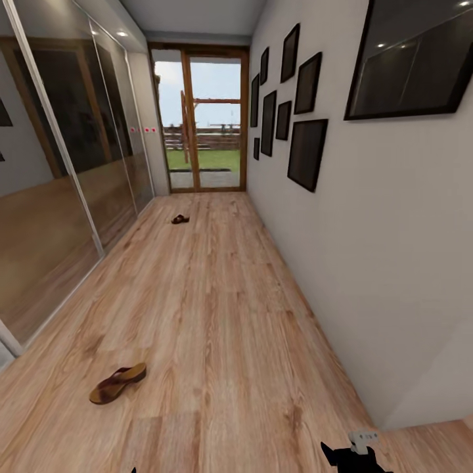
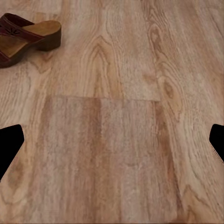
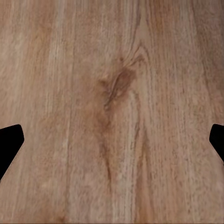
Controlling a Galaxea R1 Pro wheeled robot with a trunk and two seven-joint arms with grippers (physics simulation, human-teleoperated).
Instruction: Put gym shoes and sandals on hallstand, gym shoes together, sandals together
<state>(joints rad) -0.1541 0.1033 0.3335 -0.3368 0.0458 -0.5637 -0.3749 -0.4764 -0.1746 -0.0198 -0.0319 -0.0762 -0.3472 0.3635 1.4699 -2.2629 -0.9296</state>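
Observation:
Two dark reddish-brown sandals lie on the wood-plank corridor floor [image 1: 223, 309]. The near sandal [image 1: 117, 383] rests on its sole at the lower left, and it also appears in the left wrist view as a sandal [image 2: 25, 39] ahead of and to one side of my left gripper [image 2: 112, 144]. The far sandal [image 1: 180, 219] sits near the glass door. My left gripper is open over bare planks, apart from the sandal. My right gripper [image 3: 112, 144] is open above bare floor; its dark body [image 1: 351, 454] shows at the head view's lower edge. The gym shoes and the hallstand are out of view.
Mirrored sliding doors [image 1: 59, 197] line the left side. A white wall [image 1: 368, 249] with several dark picture frames [image 1: 307, 154] runs along the right and ends in a corner near my right arm. A glass door [image 1: 203, 125] closes the far end.

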